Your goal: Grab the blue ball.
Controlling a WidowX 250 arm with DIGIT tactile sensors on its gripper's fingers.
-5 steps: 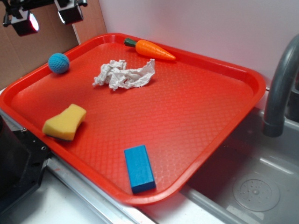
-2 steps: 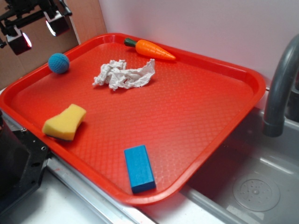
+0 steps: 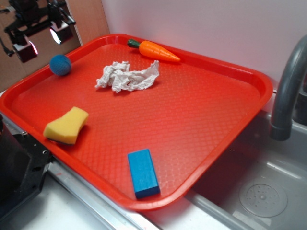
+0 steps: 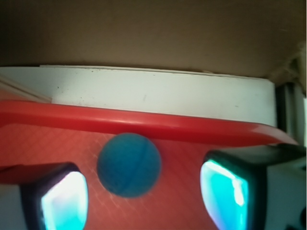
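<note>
The blue ball [image 3: 60, 64] is a small teal-blue round ball resting on the red tray [image 3: 192, 110] near its far left rim. My gripper [image 3: 42, 42] hangs open in the air above and slightly left of it, clear of the ball. In the wrist view the blue ball [image 4: 129, 165] lies just below the tray rim [image 4: 144, 123], between and a little ahead of my two fingers [image 4: 62, 201], closer to the left one. My gripper [image 4: 144, 199] holds nothing.
On the tray lie a crumpled white cloth [image 3: 127, 76], a toy carrot [image 3: 156, 50], a yellow sponge [image 3: 67, 125] and a flat blue block [image 3: 143, 173]. A grey faucet [image 3: 288, 91] and sink [image 3: 259, 191] are at the right. A brown wall [image 3: 91, 19] stands behind the tray's left corner.
My gripper has come down and turned toward the ball over the last second; its shadow now darkens the ball. Nothing on the tray has moved.
</note>
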